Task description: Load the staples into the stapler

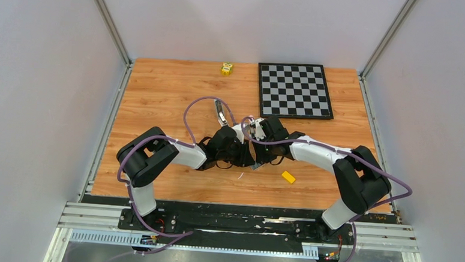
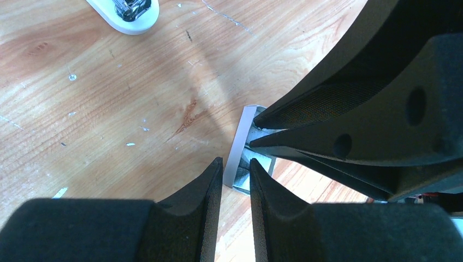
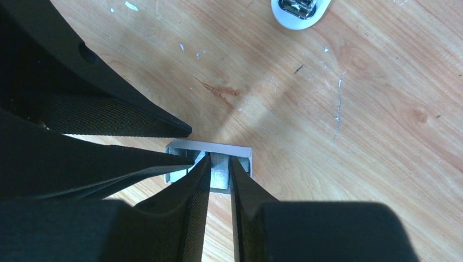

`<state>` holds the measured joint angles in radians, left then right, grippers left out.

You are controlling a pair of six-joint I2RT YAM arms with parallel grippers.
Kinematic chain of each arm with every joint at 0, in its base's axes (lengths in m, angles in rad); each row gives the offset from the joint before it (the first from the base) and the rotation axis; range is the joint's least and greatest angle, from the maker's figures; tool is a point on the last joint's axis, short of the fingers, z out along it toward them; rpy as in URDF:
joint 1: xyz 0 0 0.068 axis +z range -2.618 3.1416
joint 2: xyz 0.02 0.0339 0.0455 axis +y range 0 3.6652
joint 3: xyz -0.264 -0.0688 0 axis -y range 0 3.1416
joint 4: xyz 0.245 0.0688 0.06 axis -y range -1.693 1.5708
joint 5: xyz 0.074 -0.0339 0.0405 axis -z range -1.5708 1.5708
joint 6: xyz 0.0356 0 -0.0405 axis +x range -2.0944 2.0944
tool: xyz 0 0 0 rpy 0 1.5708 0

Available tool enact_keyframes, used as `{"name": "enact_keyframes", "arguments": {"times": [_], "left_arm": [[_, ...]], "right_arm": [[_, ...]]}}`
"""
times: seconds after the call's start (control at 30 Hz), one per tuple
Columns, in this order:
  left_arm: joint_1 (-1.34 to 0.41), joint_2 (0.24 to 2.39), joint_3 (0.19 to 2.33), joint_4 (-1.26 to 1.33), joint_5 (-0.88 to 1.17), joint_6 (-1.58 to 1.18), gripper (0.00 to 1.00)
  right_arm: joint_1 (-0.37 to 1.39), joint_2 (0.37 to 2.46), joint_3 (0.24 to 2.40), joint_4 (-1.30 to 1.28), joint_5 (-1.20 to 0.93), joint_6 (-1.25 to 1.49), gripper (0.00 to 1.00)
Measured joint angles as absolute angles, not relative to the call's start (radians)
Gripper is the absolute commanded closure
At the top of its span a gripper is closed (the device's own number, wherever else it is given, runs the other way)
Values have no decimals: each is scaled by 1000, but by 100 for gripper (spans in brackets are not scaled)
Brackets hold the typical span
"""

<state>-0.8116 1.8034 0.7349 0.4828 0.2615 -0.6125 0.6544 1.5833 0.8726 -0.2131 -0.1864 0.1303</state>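
At the table's middle both grippers meet over a small pale open box (image 3: 210, 146). The staples (image 3: 221, 173), a silvery ridged block, lie in that box, and my right gripper (image 3: 220, 162) is shut on them. In the left wrist view my left gripper (image 2: 236, 166) is shut on the box's pale side wall (image 2: 241, 136), with the right gripper's black fingers (image 2: 327, 131) reaching in from the right. The stapler (image 1: 220, 113) lies open on its white base beyond the grippers, seen too as the stapler (image 2: 129, 12) and stapler (image 3: 300, 9) at the wrist views' top edges.
A small yellow block (image 1: 288, 177) lies on the wood just right of the grippers. A chessboard (image 1: 294, 90) covers the far right of the table, and a small yellow toy (image 1: 227, 69) stands at the far edge. Grey walls close both sides.
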Motion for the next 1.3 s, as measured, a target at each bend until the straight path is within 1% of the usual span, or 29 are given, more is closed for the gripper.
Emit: {"name": "enact_keyframes", "arguments": {"times": [0.27, 0.67, 0.87, 0.97, 1.3], "left_arm": [[-812, 1803, 735, 482, 260, -616, 74], [-812, 1800, 734, 478, 259, -610, 73], [-813, 1799, 734, 479, 258, -601, 73], [-813, 1798, 733, 479, 258, -601, 73], [-813, 1798, 733, 479, 258, -598, 73]], "right_arm": [[654, 1585, 875, -215, -187, 132, 82], [654, 1579, 875, -220, -187, 133, 83], [655, 1541, 875, -237, -185, 131, 83], [655, 1530, 875, -241, -184, 131, 81], [655, 1541, 875, -238, -197, 131, 70]]}}
